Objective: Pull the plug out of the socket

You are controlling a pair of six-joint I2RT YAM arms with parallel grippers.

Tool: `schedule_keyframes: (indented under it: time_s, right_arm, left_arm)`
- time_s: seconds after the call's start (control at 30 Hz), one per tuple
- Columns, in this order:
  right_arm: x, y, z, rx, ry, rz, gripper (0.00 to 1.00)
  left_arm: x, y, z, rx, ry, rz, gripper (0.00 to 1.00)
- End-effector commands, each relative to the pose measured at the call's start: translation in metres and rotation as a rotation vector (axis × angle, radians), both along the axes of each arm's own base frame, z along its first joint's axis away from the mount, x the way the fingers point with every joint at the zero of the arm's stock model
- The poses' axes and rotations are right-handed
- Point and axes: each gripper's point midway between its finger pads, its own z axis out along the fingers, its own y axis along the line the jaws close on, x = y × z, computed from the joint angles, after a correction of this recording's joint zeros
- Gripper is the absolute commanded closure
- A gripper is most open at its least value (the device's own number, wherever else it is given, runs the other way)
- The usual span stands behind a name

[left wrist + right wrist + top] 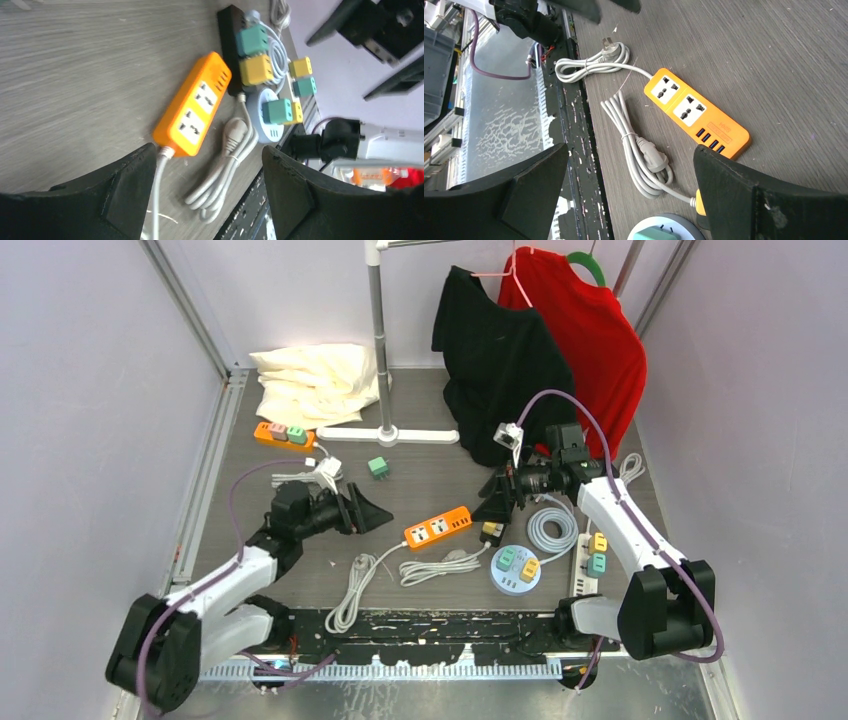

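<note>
While both pairs stood spread with nothing between them, the left fingers (pixel 125 190) hovered low over the worktop (pixel 430 480) with the corded end of the orange strip (pixel 438 527) just ahead of them, and the right fingers (pixel 749 200) hung near that strip's other end. The orange strip lay between the two arms, its long axis running roughly from one to the other, but both of its sockets showed bare (nothing there to pull). Seated plugs lay on the right arm's side: a teal plug (pixel 276 110) stood on the face of the round socket (pixel 510 585), and a yellow plug (pixel 256 69) sat on the black strip (pixel 229 30), which the right wrist mostly hid from above. Which one was meant I could not tell for certain; the teal plug seemed a fair guess. It lay a little nearer the arm bases than the right fingers and well apart from the left fingers, so the right arm looked better placed. The plug stuck straight out of the socket's face, so the pull would probably run upward along that axis, and the round socket might lift with it unless held down.
</note>
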Motion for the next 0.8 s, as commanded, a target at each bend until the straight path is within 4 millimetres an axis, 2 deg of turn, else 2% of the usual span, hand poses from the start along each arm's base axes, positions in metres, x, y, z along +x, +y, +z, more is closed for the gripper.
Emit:
schedule_keyframes:
  time_s: [0.0, 0.17, 0.3, 0.33, 0.53, 0.77]
  right_arm:
    - [0.006, -0.001, 0.021, 0.018, -0.093, 0.008, 0.00]
    - [0.005, -0.002, 0.020, 0.028, -0.089, 0.013, 0.00]
    - [0.005, -0.002, 0.018, 0.030, -0.083, 0.015, 0.00]
    - [0.005, -0.002, 0.018, 0.031, -0.082, 0.015, 0.00]
    - [0.005, -0.003, 0.019, 0.043, -0.086, 0.017, 0.00]
    - [0.004, -0.004, 0.020, 0.047, -0.087, 0.019, 0.00]
  left_arm:
    - [-0.018, -0.021, 0.025, 0.119, -0.279, -0.051, 0.22]
    - [-0.029, -0.023, 0.006, 0.373, -0.476, -0.033, 0.18]
    - [-0.032, -0.037, 0.000, 0.448, -0.541, -0.114, 0.18]
    - [-0.032, -0.041, -0.007, 0.465, -0.536, -0.137, 0.18]
    - [-0.024, -0.060, -0.018, 0.514, -0.518, -0.210, 0.19]
    - [-0.019, -0.072, -0.035, 0.554, -0.458, -0.250, 0.21]
